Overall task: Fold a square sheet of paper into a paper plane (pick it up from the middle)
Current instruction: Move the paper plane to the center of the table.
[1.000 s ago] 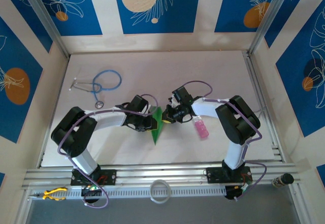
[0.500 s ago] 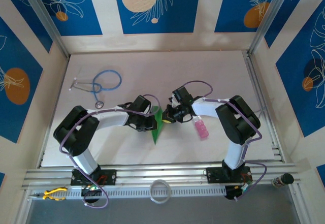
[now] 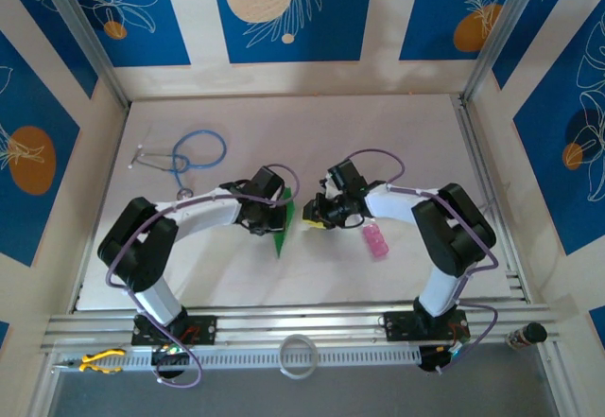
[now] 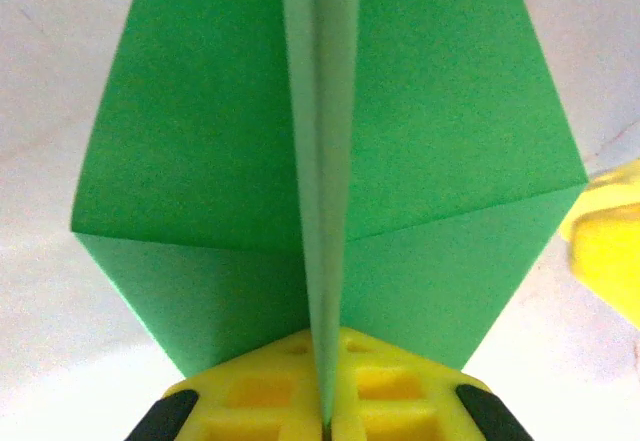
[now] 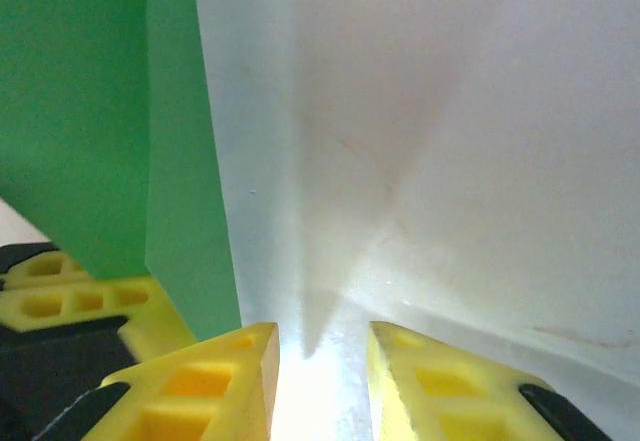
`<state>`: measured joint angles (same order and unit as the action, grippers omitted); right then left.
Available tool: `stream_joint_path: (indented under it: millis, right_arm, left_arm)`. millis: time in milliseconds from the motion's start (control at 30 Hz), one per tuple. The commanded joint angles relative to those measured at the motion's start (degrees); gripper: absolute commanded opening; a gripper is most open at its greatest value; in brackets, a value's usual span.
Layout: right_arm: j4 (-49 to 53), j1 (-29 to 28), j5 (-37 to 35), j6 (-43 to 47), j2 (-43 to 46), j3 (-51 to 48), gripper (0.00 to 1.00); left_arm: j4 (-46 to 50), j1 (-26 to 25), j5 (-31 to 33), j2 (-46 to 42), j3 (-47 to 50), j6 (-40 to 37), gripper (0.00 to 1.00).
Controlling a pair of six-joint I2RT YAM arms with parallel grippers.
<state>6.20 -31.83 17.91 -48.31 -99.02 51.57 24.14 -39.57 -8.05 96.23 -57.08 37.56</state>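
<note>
The folded green paper (image 3: pixel 284 235) lies near the middle of the surface (image 3: pixel 397 143), a narrow pointed shape whose tip points toward the near edge. In the left wrist view the folded green paper (image 4: pixel 200 141) has a raised centre crease that stands upright and runs straight away from the camera, with a flat flap spreading out on each side of it onto the surface. Each flap shows a slanting fold line across it.

The left fingers (image 3: pixel 274 223) sit at the paper's left side in the overhead view. Seen from the wrist, the left fingers (image 4: pixel 270 391) are pressed together on the near end of that upright crease, which passes straight down between the two yellow pads.

The right fingers (image 3: pixel 310 218) are just beside the paper on its right, apart from it. In the right wrist view the right fingers (image 5: pixel 200 381) are spread with a narrow gap, and only bare white surface shows between them. The folded green paper (image 5: pixel 90 111) rises at the left of that view, beside the fingers and not between them, with the yellow and black of the left fingers (image 5: pixel 60 306) below it.

Farther right, next to the right arm, a pink bottle (image 3: pixel 376 240) lies on the surface. A blue-tubed stethoscope (image 3: pixel 194 152) lies well apart at the far left. A white ring (image 3: pixel 300 356) rests on the rail at the near edge, between the two arm bases.
</note>
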Motion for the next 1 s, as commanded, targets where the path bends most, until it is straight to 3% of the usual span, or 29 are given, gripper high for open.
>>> stream_joint_path:
  millis: [0,333,967]
  right_arm:
    - [-0.37,0.53,-0.32,0.41,2.35,-1.21,0.29]
    - [0.10,0.63,-0.80,0.21,4.19,-1.75,0.31]
    - [-0.27,0.64,-0.86,-0.38,3.19,-2.56,0.31]
  left_arm:
    - [6.52,-0.43,5.46,0.84,-2.94,-1.91,0.10]
    - [9.35,-0.48,8.19,4.73,-6.62,-2.40,0.13]
    - [8.10,-0.97,6.75,6.79,-7.61,-1.76,0.17]
